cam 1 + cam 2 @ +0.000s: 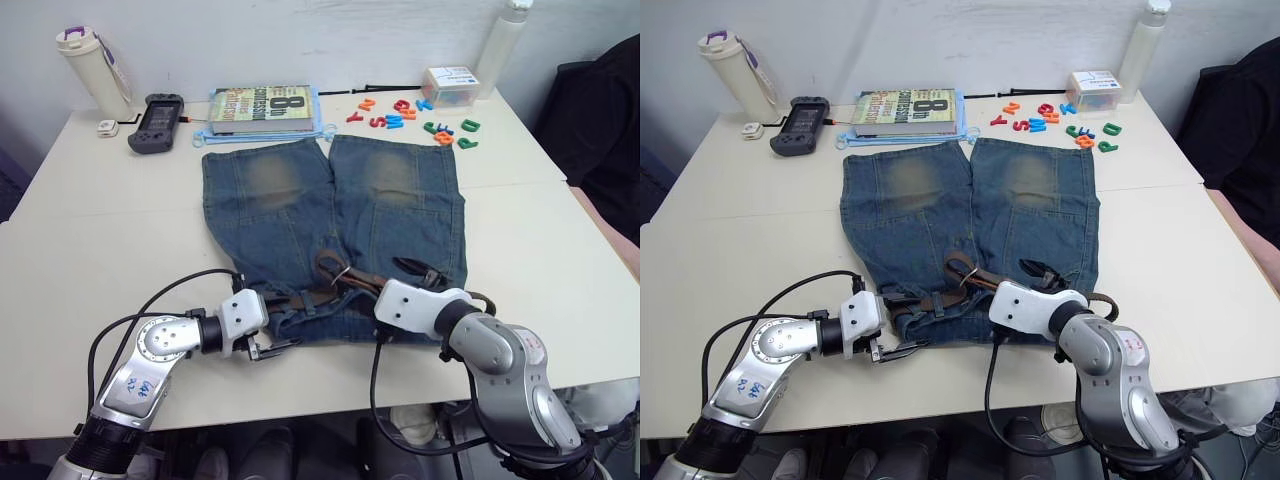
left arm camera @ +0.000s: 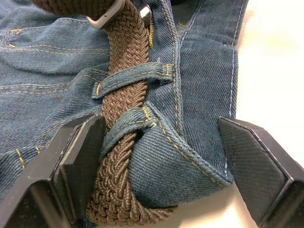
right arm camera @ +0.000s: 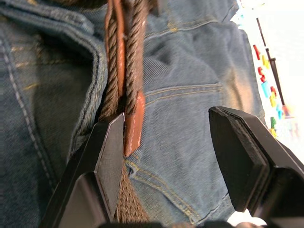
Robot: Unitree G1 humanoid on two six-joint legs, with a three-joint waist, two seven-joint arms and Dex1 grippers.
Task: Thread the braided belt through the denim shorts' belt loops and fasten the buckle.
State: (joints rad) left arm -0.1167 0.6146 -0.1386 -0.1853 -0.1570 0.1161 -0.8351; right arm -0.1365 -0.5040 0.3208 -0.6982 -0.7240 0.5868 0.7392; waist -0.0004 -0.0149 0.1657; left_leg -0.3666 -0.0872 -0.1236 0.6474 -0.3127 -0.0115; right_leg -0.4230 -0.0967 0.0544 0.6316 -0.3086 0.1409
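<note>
The shorts [image 1: 330,235] lie flat on the surface [image 1: 110,250] with the waistband toward the robot, and the belt [image 2: 124,90] already runs along that waistband under at least two loops [image 2: 130,80] — so the threading looks well along and the step in hand seems to be working the last stretch through and bringing the ends together.

The left gripper [image 2: 156,161] has its jaws spread wide; the belt and the folded waistband corner sit between them, the belt against one finger, nothing pinched. The right gripper [image 3: 166,156] is also spread: the tan belt tip [image 3: 135,123] rests against one finger, denim between the jaws. The buckle [image 1: 337,272] lies on the shorts just beyond the right jaws, near the fly.

Next, by my reading, the right jaws need to close on the tip and carry it toward the buckle, while the left steadies the waistband — a slip would let the braid bunch under a loop.

Readable writing: a large "8th" on the book [image 1: 265,108] well beyond both jaws; the rest is too small.
</note>
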